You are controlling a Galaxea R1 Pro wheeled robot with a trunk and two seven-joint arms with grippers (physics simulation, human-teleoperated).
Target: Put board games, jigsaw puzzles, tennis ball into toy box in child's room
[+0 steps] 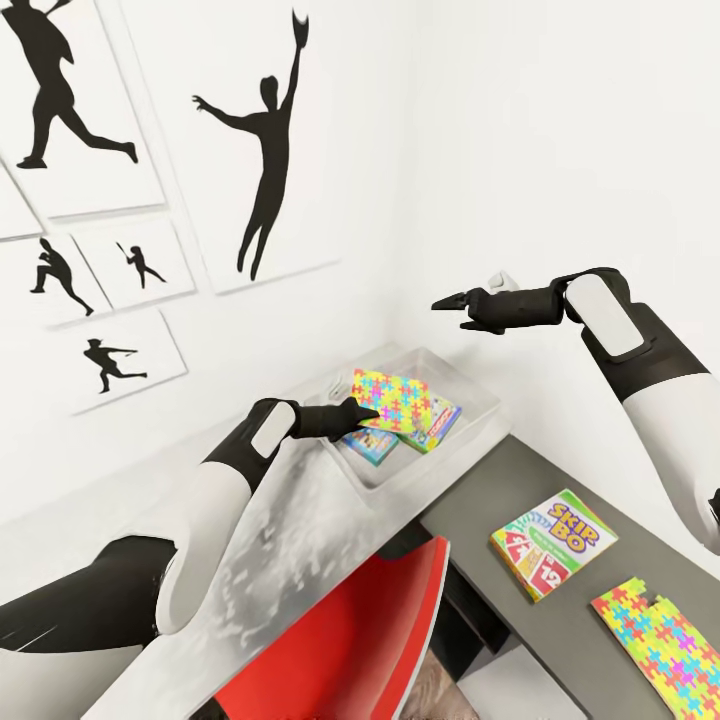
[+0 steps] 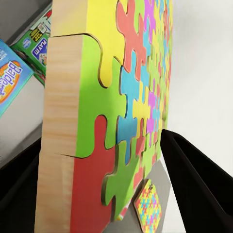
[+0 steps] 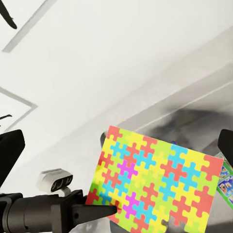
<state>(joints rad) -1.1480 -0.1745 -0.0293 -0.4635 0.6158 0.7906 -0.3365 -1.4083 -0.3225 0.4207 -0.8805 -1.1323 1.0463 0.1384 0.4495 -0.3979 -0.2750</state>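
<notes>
We find the left gripper (image 1: 368, 412) clamped on the jigsaw puzzle (image 1: 393, 400) edge; stiff, thin, light, best pinched there. Right gripper (image 1: 445, 301): open, empty.

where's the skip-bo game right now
In the head view the Skip-Bo board game lies flat on the lower dark grey side unit at right, between the toy box and the loose jigsaw puzzle.

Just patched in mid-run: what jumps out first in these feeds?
The left gripper holds a bright jigsaw puzzle tilted over the toy box at the wall end of the table, where game boxes already lie. On the lower dark side unit, a Skip-Bo board game and a second puzzle wait. The right gripper hovers open, empty.
</notes>
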